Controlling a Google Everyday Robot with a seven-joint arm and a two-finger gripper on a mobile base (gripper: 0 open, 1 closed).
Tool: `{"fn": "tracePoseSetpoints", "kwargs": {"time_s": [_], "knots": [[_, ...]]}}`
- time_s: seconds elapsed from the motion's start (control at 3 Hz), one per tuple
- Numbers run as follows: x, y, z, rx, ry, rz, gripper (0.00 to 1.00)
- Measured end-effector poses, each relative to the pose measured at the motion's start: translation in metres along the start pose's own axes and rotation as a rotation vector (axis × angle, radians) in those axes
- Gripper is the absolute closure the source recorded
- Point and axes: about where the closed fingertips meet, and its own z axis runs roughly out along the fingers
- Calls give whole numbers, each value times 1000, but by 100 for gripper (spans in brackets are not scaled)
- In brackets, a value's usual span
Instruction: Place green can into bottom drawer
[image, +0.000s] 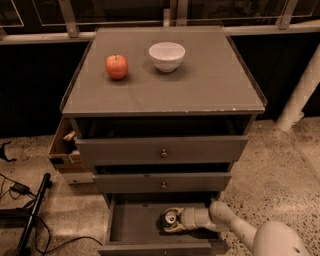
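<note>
The bottom drawer (134, 223) is pulled out, a shallow grey box under the two upper drawers. My gripper (170, 220) reaches into it from the right, low over the drawer floor near its middle. Its fingers (173, 229) sit around the green can (171, 217), whose silver top with pull tab faces the camera. The can's green side is mostly hidden by the gripper. I cannot tell whether the can touches the drawer floor.
A red apple (116, 66) and a white bowl (167, 56) stand on the cabinet top (200, 90). The two upper drawers (162, 150) stick out slightly. A cardboard box (64, 150) sits at the cabinet's left. Cables and a black pole (30, 215) lie on the floor at left. A white pipe (300, 95) rises at right.
</note>
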Motion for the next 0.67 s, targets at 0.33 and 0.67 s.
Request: {"fn": "tracePoseSetpoints", "kwargs": {"time_s": [0.33, 0.67], "knots": [[11, -1, 9, -12, 34, -19, 100], [9, -2, 10, -17, 45, -24, 100]]}}
